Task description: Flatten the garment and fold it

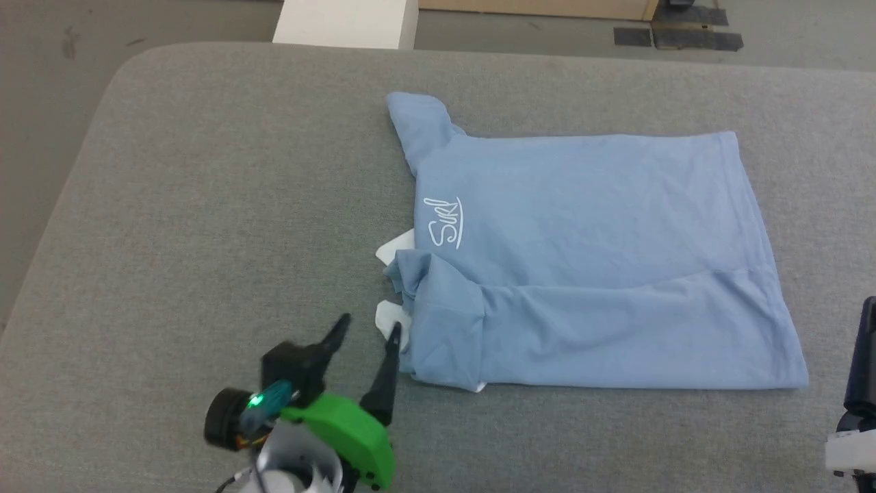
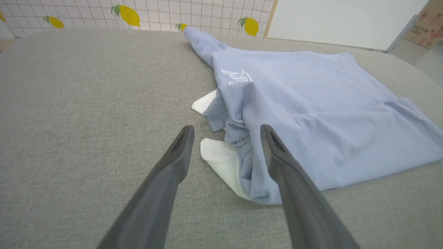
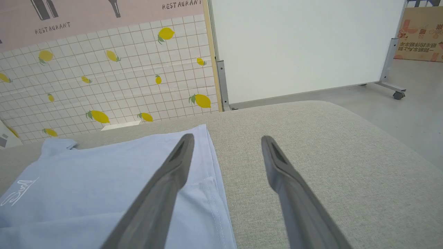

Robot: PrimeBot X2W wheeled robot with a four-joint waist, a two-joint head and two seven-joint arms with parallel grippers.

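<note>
Garment [image 1: 588, 260]: one, partly folded on grey table [image 1: 205, 205]; left gripper [image 1: 369, 324] and right gripper [image 3: 227, 139], two, both released.

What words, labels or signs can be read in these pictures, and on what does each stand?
"RESTAURANT": printed twice on the pink wall panel.
White script logo on the garment: cursive, not surely readable.
Red print on the cardboard box: upside down, too blurred to read.

The left gripper [image 1: 368, 329] is formed of two long, dark grey, tapered fingers [image 2: 172, 161] set in a bright green housing [image 1: 345, 435]. At nine o'clock of the housing a black cylinder [image 1: 224, 419] is fitted, and beside it a small green light [image 1: 256, 400] is lit. The right gripper [image 3: 225, 139] is fingered alike.
</note>
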